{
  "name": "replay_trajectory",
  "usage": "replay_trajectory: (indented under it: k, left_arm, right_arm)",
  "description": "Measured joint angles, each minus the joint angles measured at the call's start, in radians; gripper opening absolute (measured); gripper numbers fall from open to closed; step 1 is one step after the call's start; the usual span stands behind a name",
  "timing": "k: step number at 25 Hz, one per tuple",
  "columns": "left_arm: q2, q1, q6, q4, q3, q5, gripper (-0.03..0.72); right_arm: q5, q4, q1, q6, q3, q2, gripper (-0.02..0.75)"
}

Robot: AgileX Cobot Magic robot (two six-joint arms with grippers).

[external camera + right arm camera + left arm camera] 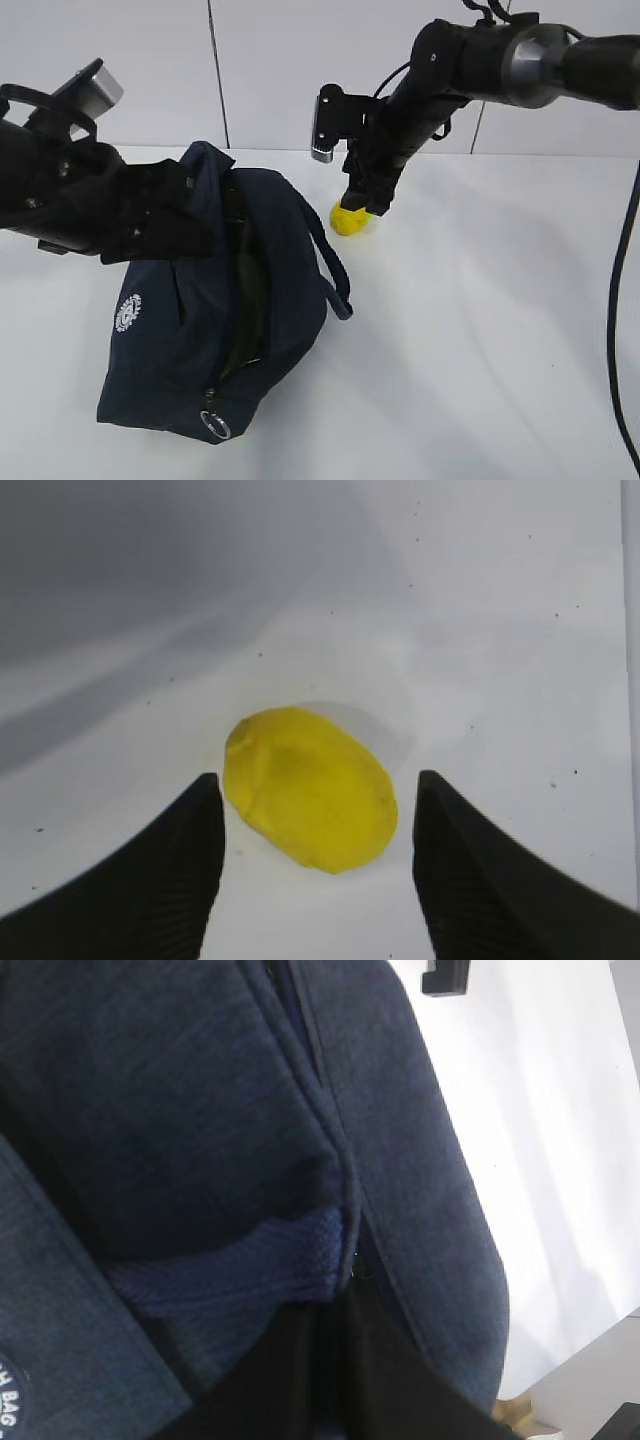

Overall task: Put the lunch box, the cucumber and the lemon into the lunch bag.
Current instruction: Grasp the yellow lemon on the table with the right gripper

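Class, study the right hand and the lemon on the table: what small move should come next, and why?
Probably line the right hand up over the lemon, then lower it. In the right wrist view its open fingers are still above the lemon, gaps showing on both sides, and the lemon lies on the table beside the lunch bag, not in it.

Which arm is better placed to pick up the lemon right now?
The right. Its open gripper is already above the lemon on the table, while the left gripper is shut on the lunch bag, apparently holding it open.
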Motion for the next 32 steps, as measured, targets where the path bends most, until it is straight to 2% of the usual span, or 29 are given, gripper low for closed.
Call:
replay_trajectory:
  k: [8, 12, 16, 18, 23, 26, 32]
  left_arm:
    - [0.000, 0.000, 0.000, 0.002, 0.000, 0.000, 0.011]
    - [0.000, 0.000, 0.000, 0.002, 0.000, 0.000, 0.011]
    - [0.000, 0.000, 0.000, 0.003, 0.000, 0.000, 0.011]
    - [0.000, 0.000, 0.000, 0.003, 0.000, 0.000, 0.011]
    - [0.000, 0.000, 0.000, 0.003, 0.000, 0.000, 0.011]
    - [0.000, 0.000, 0.000, 0.003, 0.000, 0.000, 0.011]
    - [0.000, 0.000, 0.000, -0.005, 0.000, 0.000, 0.011]
  right_arm:
    - [0.012, 0.012, 0.000, 0.118, -0.016, 0.010, 0.519]
    - [-0.038, 0.012, 0.000, 0.268, -0.016, 0.019, 0.531]
    - [-0.065, 0.008, -0.002, 0.608, -0.032, 0.031, 0.533]
    - [-0.059, -0.022, -0.004, 0.823, -0.041, 0.031, 0.533]
    - [-0.027, -0.094, -0.004, 1.204, -0.048, 0.031, 0.534]
    - [0.010, -0.099, -0.006, 1.371, -0.048, 0.031, 0.534]
    - [0.033, -0.076, -0.006, 1.573, -0.048, 0.035, 0.535]
